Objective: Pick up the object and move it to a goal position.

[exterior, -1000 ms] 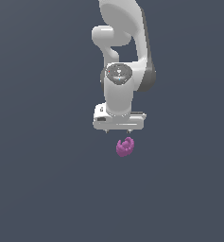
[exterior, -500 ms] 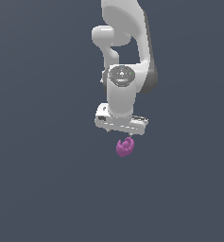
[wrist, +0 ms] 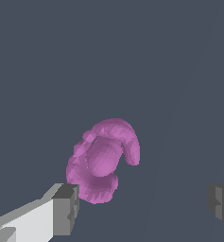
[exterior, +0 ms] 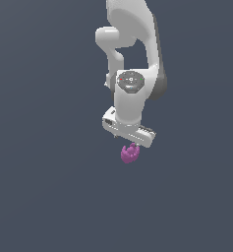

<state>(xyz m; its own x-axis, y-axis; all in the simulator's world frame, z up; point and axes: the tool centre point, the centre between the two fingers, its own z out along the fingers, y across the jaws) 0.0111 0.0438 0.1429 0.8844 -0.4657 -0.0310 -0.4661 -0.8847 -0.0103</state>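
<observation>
The object (exterior: 129,153) is a small magenta-purple lobed blob lying on the dark grey floor. The white arm hangs over it and its gripper (exterior: 131,142) sits just above the blob, tilted. In the wrist view the object (wrist: 103,161) lies between the two grey fingertips. One fingertip (wrist: 67,208) is right beside its edge and the other (wrist: 220,202) stands far off. The gripper (wrist: 144,205) is open and holds nothing.
A flat, uniform dark grey floor (exterior: 49,197) fills both views. The white arm's links (exterior: 132,44) rise toward the top of the exterior view.
The gripper has come down closer to the object and the hand has tilted and turned. The object has not moved.
</observation>
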